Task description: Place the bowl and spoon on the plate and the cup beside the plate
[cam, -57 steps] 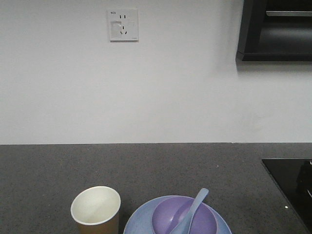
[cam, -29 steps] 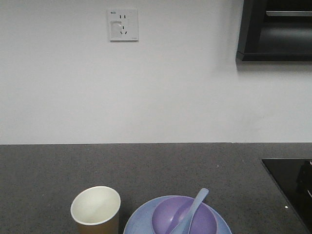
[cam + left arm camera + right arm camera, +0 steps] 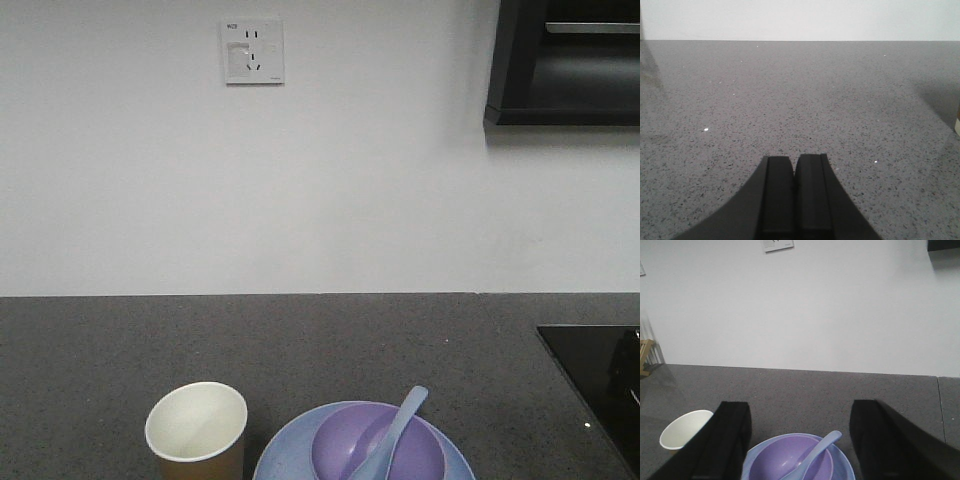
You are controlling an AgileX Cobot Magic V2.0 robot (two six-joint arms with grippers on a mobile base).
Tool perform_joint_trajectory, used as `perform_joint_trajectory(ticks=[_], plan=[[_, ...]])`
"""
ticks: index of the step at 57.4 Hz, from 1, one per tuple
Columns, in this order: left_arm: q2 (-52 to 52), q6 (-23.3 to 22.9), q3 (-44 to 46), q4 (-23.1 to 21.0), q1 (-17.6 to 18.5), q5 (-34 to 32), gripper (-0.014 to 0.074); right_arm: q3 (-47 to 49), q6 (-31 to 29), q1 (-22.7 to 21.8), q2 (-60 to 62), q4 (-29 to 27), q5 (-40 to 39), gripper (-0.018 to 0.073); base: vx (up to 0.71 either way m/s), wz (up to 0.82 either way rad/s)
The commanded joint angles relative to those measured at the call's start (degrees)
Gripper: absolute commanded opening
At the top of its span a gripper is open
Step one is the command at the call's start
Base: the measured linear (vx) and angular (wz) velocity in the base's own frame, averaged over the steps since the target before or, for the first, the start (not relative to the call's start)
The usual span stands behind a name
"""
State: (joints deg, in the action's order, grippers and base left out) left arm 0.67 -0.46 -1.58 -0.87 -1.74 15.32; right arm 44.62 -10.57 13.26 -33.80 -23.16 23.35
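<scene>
The lavender bowl (image 3: 378, 444) sits on the pale blue plate (image 3: 283, 460) at the counter's front edge. The pale blue spoon (image 3: 392, 428) lies in the bowl, its handle pointing up and right over the rim. The paper cup (image 3: 196, 430) stands upright just left of the plate. In the right wrist view the bowl (image 3: 770, 461), spoon (image 3: 812, 454), plate (image 3: 844, 461) and cup (image 3: 682, 430) lie below my right gripper (image 3: 800, 440), which is open and holds nothing. My left gripper (image 3: 795, 192) is shut and empty above bare counter.
A dark speckled counter (image 3: 320, 340) runs to a white wall with a socket (image 3: 252, 50). A black glossy cooktop (image 3: 600, 375) lies at the right. A dark cabinet (image 3: 565, 60) hangs at the upper right. A wooden rack (image 3: 646, 356) stands at the far left.
</scene>
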Motion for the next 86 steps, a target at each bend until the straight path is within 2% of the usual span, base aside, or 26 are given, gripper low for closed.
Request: perform_joint_trajectory(ticks=[1,6,12,20,25,30,36,41,51,53,60,86], plan=[[0.78,-0.44,-1.09,-0.42,-0.19,-4.26,-0.0007,1.51,-1.08,-0.56,0.27,3.03,-6.86,0.0483,0.00,0.00],[0.78,-0.44,-1.09,-0.42,-0.19,-4.26,-0.0007,1.02,-0.94,-2.97,2.54,6.32,-6.84,0.0458,0.00,0.00],[0.78,-0.44,-1.09,-0.42,-0.19,-4.26,-0.0007,-3.33,0.69,-9.30,7.72,9.83,-7.58,0.0401,0.00,0.00],[0.78,-0.44,-1.09,-0.42,-0.19,-4.26,-0.0007,-13.41,4.46,-16.85,17.51,17.23,-8.14,0.0286,0.00,0.00],[0.78,-0.44,-1.09,-0.42,-0.19,-4.26,-0.0006,-19.30,4.99,-18.87,22.62,23.16,-9.45,0.0192,0.00,0.00],[0.78,-0.44,-1.09,-0.42,-0.19,-4.26,-0.0006,-25.54,5.04,-19.01,27.63,27.13,-11.84,0.0102,0.00,0.00],[0.78,-0.44,-1.09,-0.42,-0.19,-4.26,-0.0006,-32.44,5.04,-18.55,33.07,27.67,-15.55,-0.0010,0.00,0.00],[0.78,-0.44,-1.09,-0.42,-0.19,-4.26,-0.0006,-37.83,5.42,-17.60,35.77,27.29,-19.85,-0.0015,0.00,0.00],[0.78,-0.44,-1.09,-0.42,-0.19,-4.26,-0.0006,-47.77,9.61,-14.65,35.58,27.46,-33.26,-0.0009,0.00,0.00],[0.78,-0.44,-1.09,-0.42,-0.19,-4.26,-0.0006,-47.25,10.57,-14.10,35.58,27.46,-30.67,-0.0009,0.00,0.00],[0.78,-0.44,-1.09,-0.42,-0.19,-4.26,-0.0006,-47.30,10.57,-13.30,35.52,27.46,-29.43,-0.0009,0.00,0.00],[0.78,-0.44,-1.09,-0.42,-0.19,-4.26,-0.0006,-47.30,10.57,-13.36,35.52,27.46,-29.49,-0.0009,0.00,0.00]])
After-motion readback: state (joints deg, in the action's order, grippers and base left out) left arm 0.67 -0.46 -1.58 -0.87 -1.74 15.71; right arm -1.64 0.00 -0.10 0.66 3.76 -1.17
